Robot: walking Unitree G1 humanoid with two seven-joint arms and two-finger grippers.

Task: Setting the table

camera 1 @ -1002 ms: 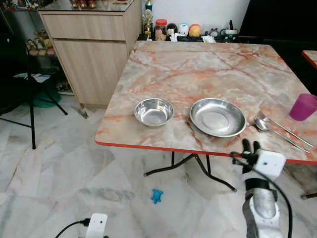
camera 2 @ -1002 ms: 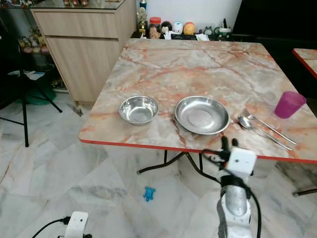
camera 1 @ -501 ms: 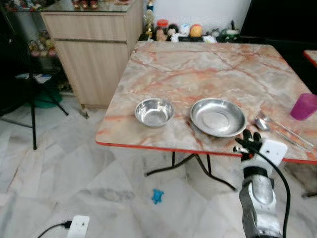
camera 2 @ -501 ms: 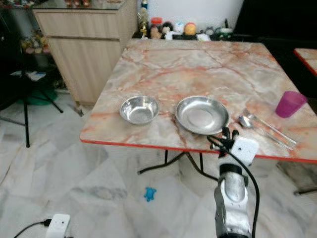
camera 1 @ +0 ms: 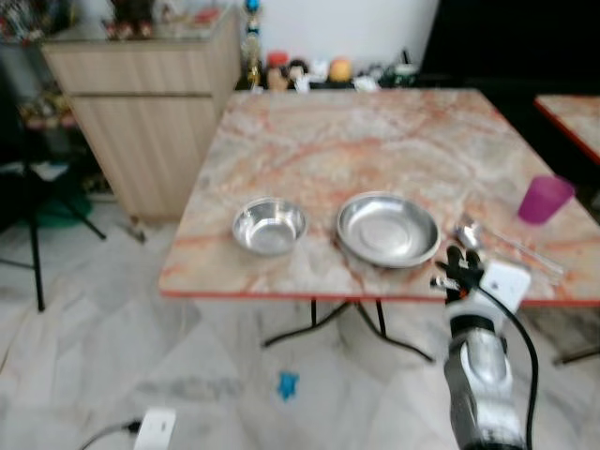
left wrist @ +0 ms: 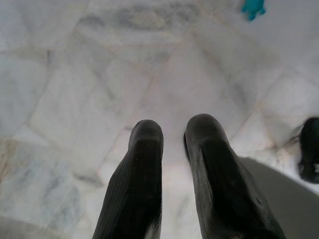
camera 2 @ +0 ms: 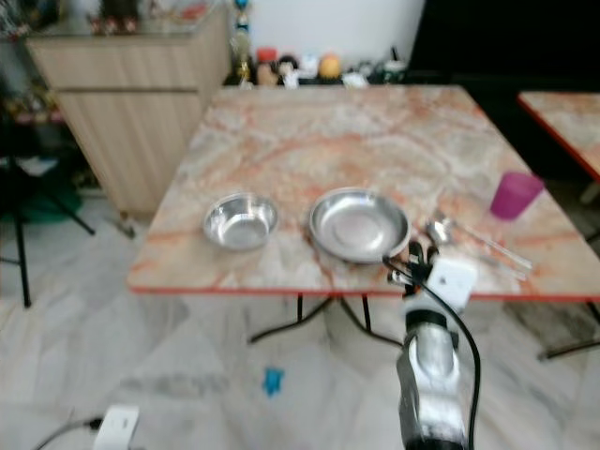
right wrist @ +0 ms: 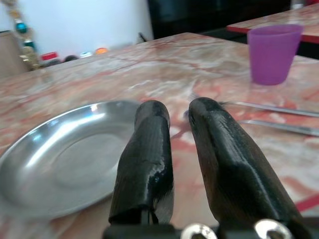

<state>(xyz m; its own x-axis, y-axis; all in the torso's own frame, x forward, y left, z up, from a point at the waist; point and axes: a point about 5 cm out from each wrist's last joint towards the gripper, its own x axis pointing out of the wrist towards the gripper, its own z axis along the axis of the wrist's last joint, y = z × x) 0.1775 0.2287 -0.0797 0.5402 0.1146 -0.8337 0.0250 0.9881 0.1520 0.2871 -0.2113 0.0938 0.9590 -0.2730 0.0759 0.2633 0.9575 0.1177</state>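
Note:
On the marble-patterned table [camera 1: 375, 141], near its front edge, a small steel bowl [camera 1: 270, 226] stands left of a shallow steel plate [camera 1: 388, 229]. Right of the plate lie a spoon and fork [camera 1: 480, 237], with a purple cup [camera 1: 545, 199] beyond them. My right gripper [camera 1: 457, 261] is raised at the table's front edge, between plate and spoon, fingers apart and holding nothing. The right wrist view has its fingers [right wrist: 149, 149] low over the tabletop, the plate [right wrist: 65, 154] on one side and the cup [right wrist: 271, 55] on the other. My left gripper [left wrist: 174, 130] hangs shut above the floor.
A wooden cabinet [camera 1: 141, 103] stands left of the table. Small ornaments [camera 1: 309, 73] line the table's far edge. A second table [camera 1: 567, 112] is at the right. On the floor lies a blue toy [camera 1: 287, 383]. A black stand [camera 1: 33, 244] is at far left.
The right gripper has risen a little further above the table's front edge, beside the plate. The head camera has shifted and the picture is blurred. The tableware has not moved.

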